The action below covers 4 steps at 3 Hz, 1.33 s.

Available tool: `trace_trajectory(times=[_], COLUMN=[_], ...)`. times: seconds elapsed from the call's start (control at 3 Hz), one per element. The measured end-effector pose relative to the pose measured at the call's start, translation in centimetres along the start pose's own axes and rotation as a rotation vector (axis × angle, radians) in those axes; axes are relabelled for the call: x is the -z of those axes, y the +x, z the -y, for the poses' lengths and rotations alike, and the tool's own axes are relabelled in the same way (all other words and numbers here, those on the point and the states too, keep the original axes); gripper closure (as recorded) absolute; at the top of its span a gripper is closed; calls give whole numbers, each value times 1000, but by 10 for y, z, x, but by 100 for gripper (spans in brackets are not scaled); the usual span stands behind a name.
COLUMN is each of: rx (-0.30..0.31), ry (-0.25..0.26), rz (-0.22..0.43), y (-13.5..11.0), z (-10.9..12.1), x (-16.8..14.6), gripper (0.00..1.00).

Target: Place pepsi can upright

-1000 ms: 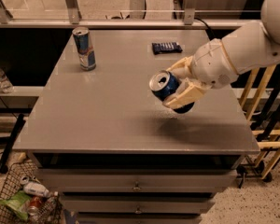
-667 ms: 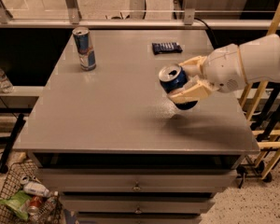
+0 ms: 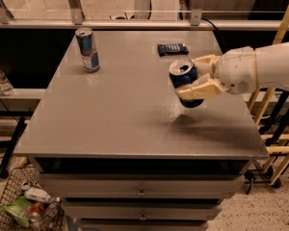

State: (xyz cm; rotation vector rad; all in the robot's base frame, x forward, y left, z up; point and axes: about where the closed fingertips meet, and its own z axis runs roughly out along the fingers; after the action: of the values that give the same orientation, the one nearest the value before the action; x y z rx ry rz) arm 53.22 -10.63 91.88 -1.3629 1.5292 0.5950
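Observation:
The pepsi can is a short deep-blue can with a silver top, held in the air above the right part of the grey table. It is nearly upright, tilted a little, with its opened top facing up and toward the camera. My gripper comes in from the right on a white arm and is shut on the can, one cream finger behind it and one across its front. A shadow lies on the table just below the can.
A taller, slim blue-and-silver energy drink can stands upright at the table's back left. A small dark flat object lies at the back centre-right. A wire basket with rubbish sits on the floor at lower left. Wooden rails stand to the right.
The gripper has turned the can from a steeper tilt toward upright and shifted it slightly right and up, with the arm drawing back to the right.

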Motion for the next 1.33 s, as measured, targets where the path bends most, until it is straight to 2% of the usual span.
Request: trace_trajectory(times=[0.33, 0.67, 1.0, 1.33], rx=[-44, -96, -146, -174], ry=[33, 79, 109, 114], rz=[80, 191, 233, 246], y=[0, 0, 7, 15], z=[1, 5, 7, 8], x=[2, 7, 4, -2], gripper=[100, 100, 100, 100])
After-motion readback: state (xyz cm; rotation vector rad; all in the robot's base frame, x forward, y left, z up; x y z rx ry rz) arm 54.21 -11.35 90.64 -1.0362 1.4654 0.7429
